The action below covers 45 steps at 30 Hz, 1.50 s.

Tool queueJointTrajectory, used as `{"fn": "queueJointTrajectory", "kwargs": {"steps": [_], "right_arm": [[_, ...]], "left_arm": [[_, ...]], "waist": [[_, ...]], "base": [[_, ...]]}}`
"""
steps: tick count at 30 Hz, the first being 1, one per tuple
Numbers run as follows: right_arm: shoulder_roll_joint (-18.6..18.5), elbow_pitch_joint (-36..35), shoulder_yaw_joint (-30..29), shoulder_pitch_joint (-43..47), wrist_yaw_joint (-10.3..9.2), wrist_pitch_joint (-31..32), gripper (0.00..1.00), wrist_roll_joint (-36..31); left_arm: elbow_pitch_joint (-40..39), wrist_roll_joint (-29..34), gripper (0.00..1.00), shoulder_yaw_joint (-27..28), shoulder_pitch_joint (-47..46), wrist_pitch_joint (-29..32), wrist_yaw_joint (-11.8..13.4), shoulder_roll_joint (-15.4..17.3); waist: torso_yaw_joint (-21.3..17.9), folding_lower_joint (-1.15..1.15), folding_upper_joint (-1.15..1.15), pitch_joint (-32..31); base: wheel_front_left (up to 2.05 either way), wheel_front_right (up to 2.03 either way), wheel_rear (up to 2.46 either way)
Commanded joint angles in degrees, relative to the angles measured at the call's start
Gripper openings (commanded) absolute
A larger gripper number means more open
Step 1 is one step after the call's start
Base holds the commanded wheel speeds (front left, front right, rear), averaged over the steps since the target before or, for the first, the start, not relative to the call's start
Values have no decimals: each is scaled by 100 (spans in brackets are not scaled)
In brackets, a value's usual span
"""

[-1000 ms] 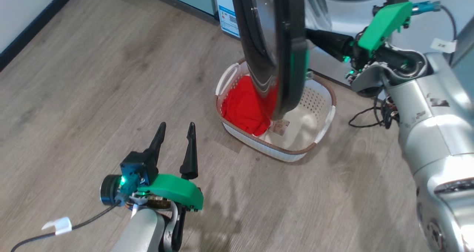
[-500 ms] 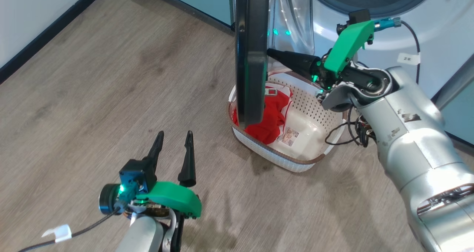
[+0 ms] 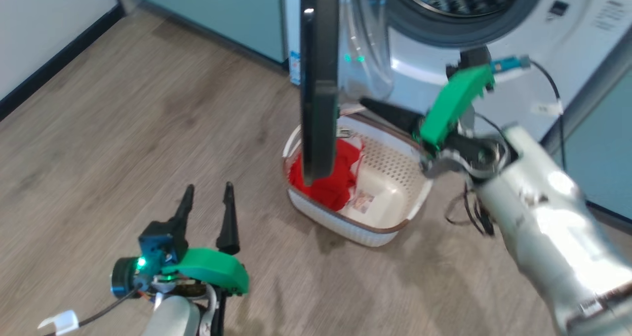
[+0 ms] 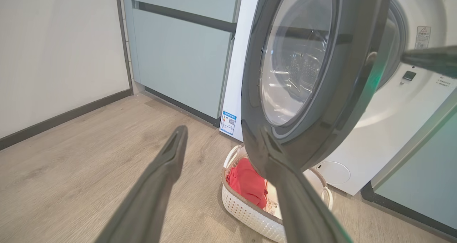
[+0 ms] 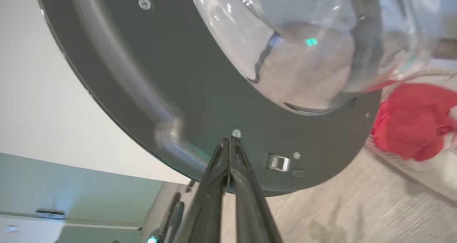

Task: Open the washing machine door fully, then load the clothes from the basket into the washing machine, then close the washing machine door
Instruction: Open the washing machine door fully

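Observation:
The washing machine (image 3: 493,55) stands at the back with its drum showing. Its door (image 3: 318,79) hangs open, edge-on to the head view, black rim and clear glass bowl (image 5: 303,57). My right gripper (image 3: 365,102) is shut, and its tips (image 5: 228,140) are just off the inner rim of the door (image 5: 160,75) near a screw. The cream basket (image 3: 390,178) sits on the floor under the door, with the red clothes (image 3: 326,178) in its left half. My left gripper (image 3: 209,187) stands open over bare floor, left of the basket (image 4: 246,211), holding nothing.
Pale teal cabinets (image 4: 178,57) flank the washer on both sides. A white wall with a dark skirting (image 3: 49,64) runs along the left. A metal latch (image 5: 278,162) sits on the door's inner rim. Wood floor (image 3: 148,129) lies open left of the basket.
The head view has shifted up towards the washer, showing more of the drum. The door now shows edge-on, with the shut right gripper no longer against its inner side. The left gripper stays open.

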Motion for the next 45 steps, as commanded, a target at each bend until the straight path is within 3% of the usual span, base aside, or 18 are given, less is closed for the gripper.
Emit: {"fn": "queueJointTrajectory", "kwargs": {"steps": [1,9,16,21,29,33,40,41,42,45], "right_arm": [[-59,-303,82,58,3,-150,0,-139],[-974,-1731,842,1197,3,-2172,0,-1652],[-1327,-1957,856,1745,3,-3982,0,-3108],[-1013,-2030,95,2167,3,-4229,0,-4222],[1,-3238,-1754,3330,3,-4239,0,-6248],[290,-3589,-2253,3920,3,-4239,0,-6742],[381,-3570,-2532,4221,3,-4240,0,-7000],[386,-3553,-2584,4238,3,-4240,73,-7052],[389,-3530,-2621,4253,3,-4240,100,-7033],[392,-3522,-2628,4261,3,-4240,100,-6919]], "left_arm": [[-176,54,100,227,-152,-72,-30,45],[-112,176,100,533,-85,-72,-93,45],[-92,277,100,831,-41,-72,-165,45],[-162,505,100,1017,27,-72,-245,45],[-204,458,100,1084,114,-72,-271,45],[-217,437,100,1028,161,-72,-285,45],[-211,523,100,933,274,-72,-345,45],[-209,515,100,927,290,-72,-344,45],[-207,507,100,919,301,-72,-343,45],[-209,514,100,885,315,-72,-334,45]], "waist": [[-151,0,0,-125],[-659,0,0,-376],[-1145,0,0,-453],[-1438,0,0,-446],[-1605,0,0,-434],[-1597,0,0,-447],[-1580,0,0,-475],[-1576,0,0,-478],[-1570,0,0,-481],[-1554,0,0,-486]], "base": [[0,0,0],[0,0,0],[0,0,0],[0,0,0],[0,0,0],[0,0,0],[0,0,0],[0,0,0],[0,0,0],[0,0,0]]}}
